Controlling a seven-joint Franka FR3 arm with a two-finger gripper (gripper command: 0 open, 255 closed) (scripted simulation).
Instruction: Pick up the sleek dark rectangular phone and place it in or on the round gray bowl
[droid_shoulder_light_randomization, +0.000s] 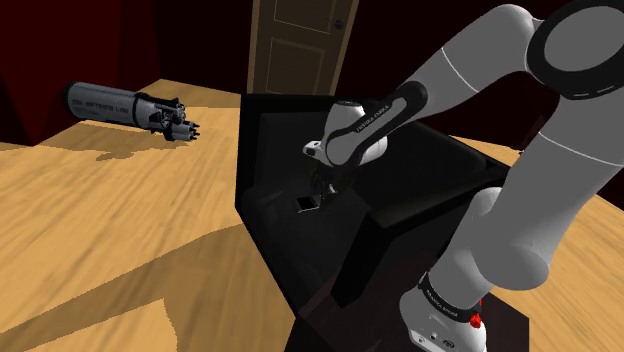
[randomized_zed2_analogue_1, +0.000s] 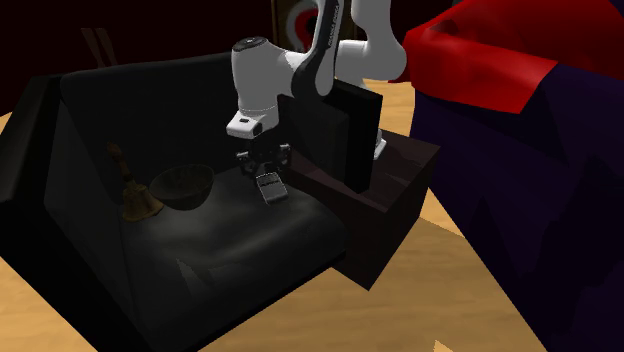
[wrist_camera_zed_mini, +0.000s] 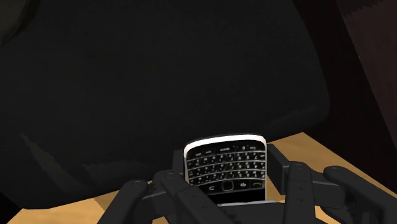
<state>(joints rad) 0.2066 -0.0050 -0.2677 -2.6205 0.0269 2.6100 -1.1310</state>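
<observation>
The phone (wrist_camera_zed_mini: 224, 167) is dark with a small keyboard and a pale rim. It sits upright between the two black fingers of my gripper (wrist_camera_zed_mini: 225, 158), which press on its long sides. In the second exterior view the gripper (randomized_zed2_analogue_1: 263, 163) hangs low over the dark sofa seat (randomized_zed2_analogue_1: 240, 235) with the phone (randomized_zed2_analogue_1: 270, 189) under it. Whether the phone touches the cushion I cannot tell. The round dull bowl (randomized_zed2_analogue_1: 184, 186) rests on the seat, a short way toward that view's left of the phone. In the shoulder view the gripper (droid_shoulder_light_randomization: 322, 188) and phone (droid_shoulder_light_randomization: 305, 204) are above the seat.
A brown hand bell (randomized_zed2_analogue_1: 131, 193) stands just left of the bowl. The sofa's back and arms (randomized_zed2_analogue_1: 120, 85) wall in the seat. A grey cylinder (droid_shoulder_light_randomization: 125, 105) lies on the wooden floor (droid_shoulder_light_randomization: 110, 230). A door (droid_shoulder_light_randomization: 300, 45) is behind, and a red and purple block (randomized_zed2_analogue_1: 520, 120) stands at the right.
</observation>
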